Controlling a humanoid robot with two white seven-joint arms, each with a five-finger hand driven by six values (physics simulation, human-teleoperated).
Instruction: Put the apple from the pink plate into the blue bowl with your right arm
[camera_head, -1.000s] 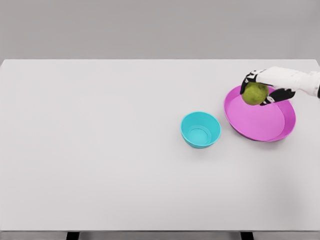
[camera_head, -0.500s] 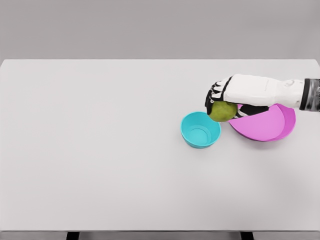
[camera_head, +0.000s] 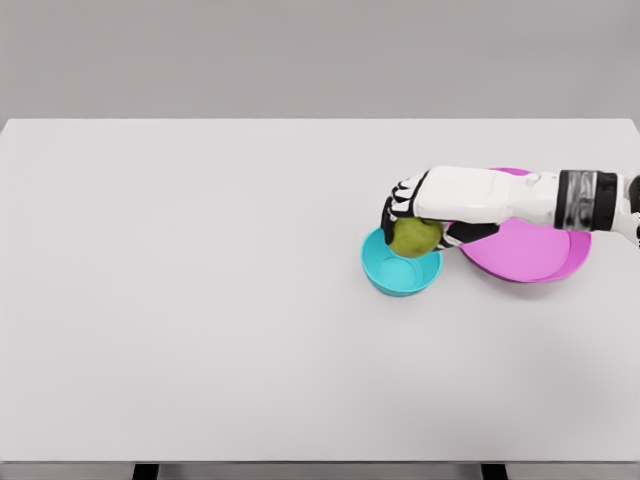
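Apple poised over the bowl's upper edge.

Our right hand (camera_head: 412, 212), right of frame centre, grips the apple (camera_head: 415, 236) above the blue bowl (camera_head: 397, 281); the bowl's hollow lies just below.

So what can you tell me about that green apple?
The apple is a round, yellow-green fruit with a dull, slightly mottled skin. The right hand grips it from above, dark fingers curled around its upper half, so only the lower part shows. It hangs over the back rim of the blue bowl, not yet inside, and has left the pink plate empty.
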